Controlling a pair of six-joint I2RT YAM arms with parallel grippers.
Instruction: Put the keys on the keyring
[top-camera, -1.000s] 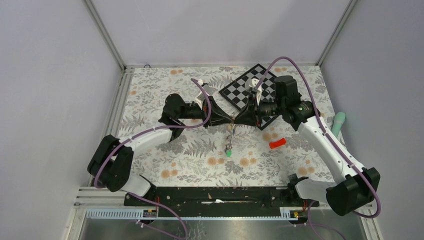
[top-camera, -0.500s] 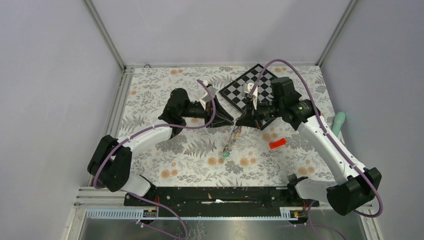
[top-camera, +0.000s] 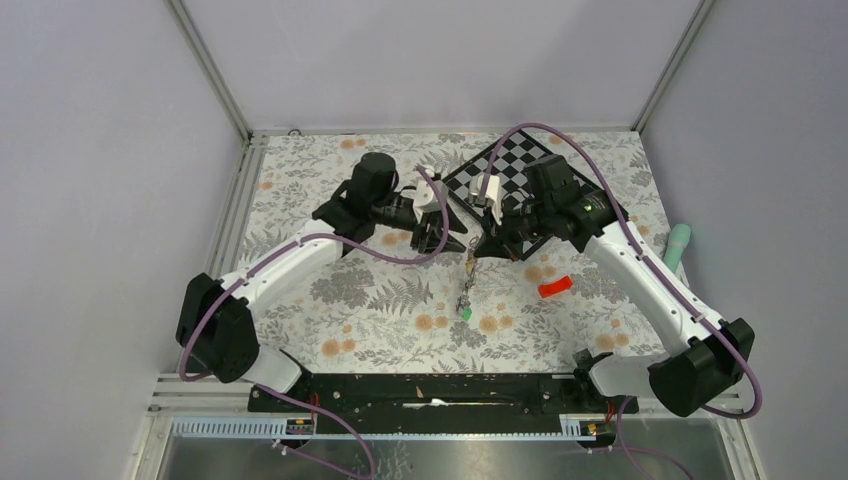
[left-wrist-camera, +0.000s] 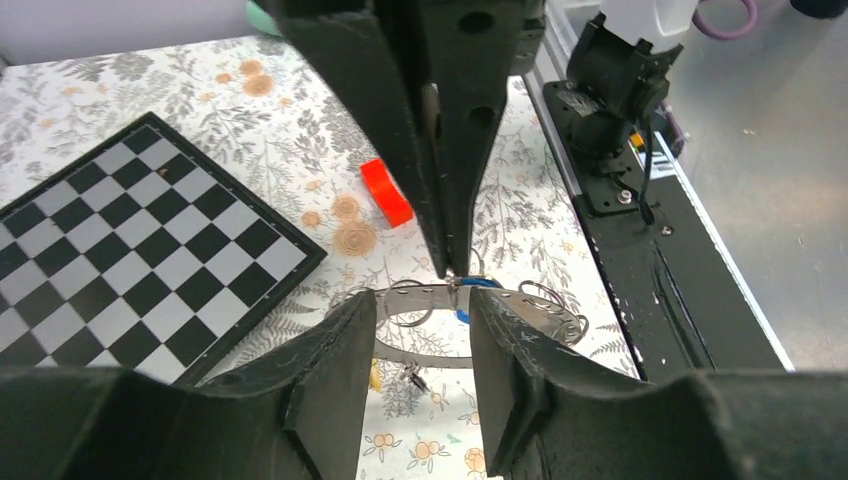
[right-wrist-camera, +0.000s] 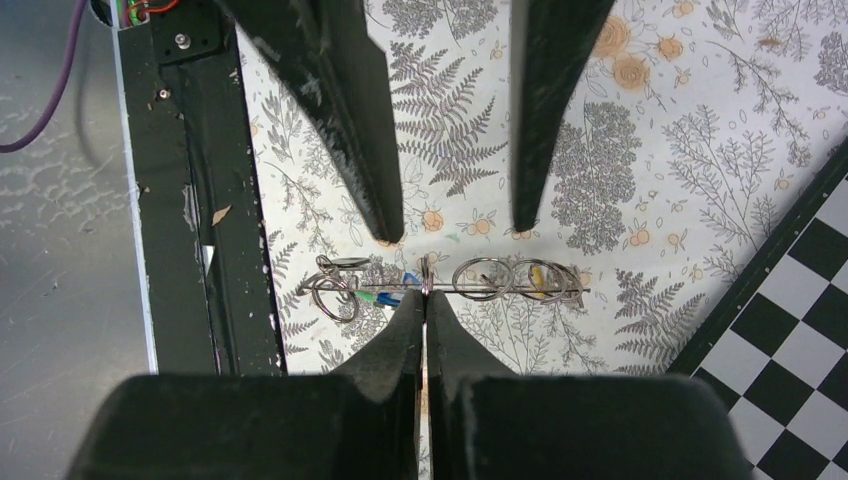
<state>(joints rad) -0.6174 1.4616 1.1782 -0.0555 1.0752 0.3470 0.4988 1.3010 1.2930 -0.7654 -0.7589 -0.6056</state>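
Observation:
The keyring (left-wrist-camera: 417, 296), a flat grey metal ring, hangs in the air over the middle of the table. My right gripper (right-wrist-camera: 425, 298) is shut on the keyring's (right-wrist-camera: 500, 291) edge. Keys dangle from it on small split rings: a green tag (top-camera: 465, 313) lowest, plus blue (right-wrist-camera: 405, 280) and yellow (right-wrist-camera: 540, 275) tags. My left gripper (left-wrist-camera: 424, 310) faces the right one with its jaws open. Its fingertips (right-wrist-camera: 385, 225) stop just short of the ring and touch nothing. From above, the left gripper (top-camera: 440, 232) sits just left of the right gripper (top-camera: 480, 243).
A black-and-white chequered board (top-camera: 520, 170) lies at the back, under the right arm. A red oblong block (top-camera: 554, 287) lies to the right of the hanging keys. A pale teal object (top-camera: 679, 247) rests at the right wall. Black rails (top-camera: 430, 390) run along the near edge.
The left gripper opened and let go of the keyring. The right gripper shut on the ring and now carries it alone. Both grippers turned a little.

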